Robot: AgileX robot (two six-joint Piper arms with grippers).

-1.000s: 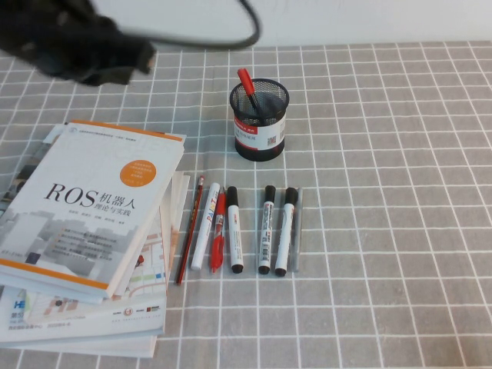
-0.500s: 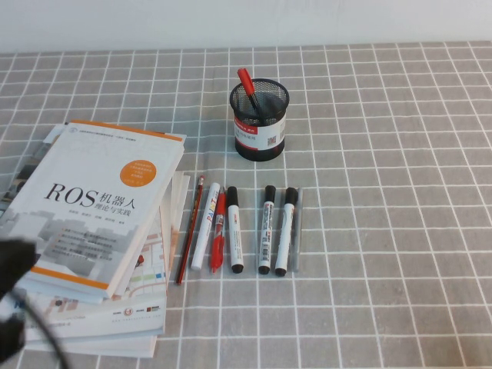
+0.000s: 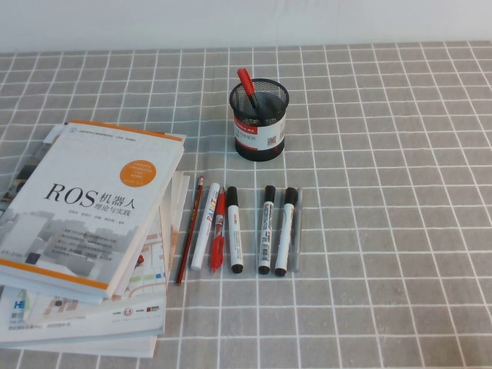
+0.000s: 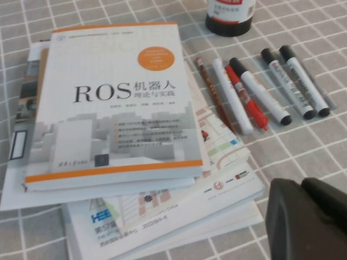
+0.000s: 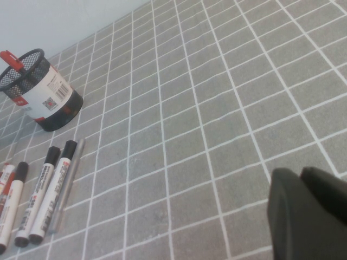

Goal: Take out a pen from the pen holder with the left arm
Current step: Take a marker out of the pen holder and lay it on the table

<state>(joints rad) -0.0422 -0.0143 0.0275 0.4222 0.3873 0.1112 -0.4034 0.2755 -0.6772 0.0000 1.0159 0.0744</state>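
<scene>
**Left wrist view: left gripper closed and empty, red pen in the holder**

Left gripper [image 4: 302, 187] hangs over the checked cloth [image 4: 303, 146], fingers pressed together, nothing between them. Just beside it, to its left, is the near corner of the book stack [image 4: 162, 216], with the white ROS book [image 4: 114, 97] on top. Ahead of it and further out is a row of pens lying flat and roughly parallel, long axes running away from the gripper: pencil [image 3: 190, 231], white paint marker [image 3: 205, 225], red gel pen [image 3: 218, 231], white marker [image 3: 234, 229], two more black-capped markers [image 3: 266, 228] [image 3: 285, 231] and a thin grey pen [image 3: 297, 229]. The black marker caps point to the far side.

Farthest from the left gripper, past the row, stands the pen holder [image 3: 259, 119], a black mesh cup, upright, with a white and red label on its near wall. One red pen [image 3: 247, 86] stands inside it. Its long axis is near upright. The red upper end sticks out above the rim and leans toward the robot's left, and the lower end is down inside the cup.

Right gripper [image 5: 301, 176] sits low over bare cloth, closed too, holding nothing. The grey pen and markers lie off to its left, and the holder is beyond them, well apart from it.
</scene>
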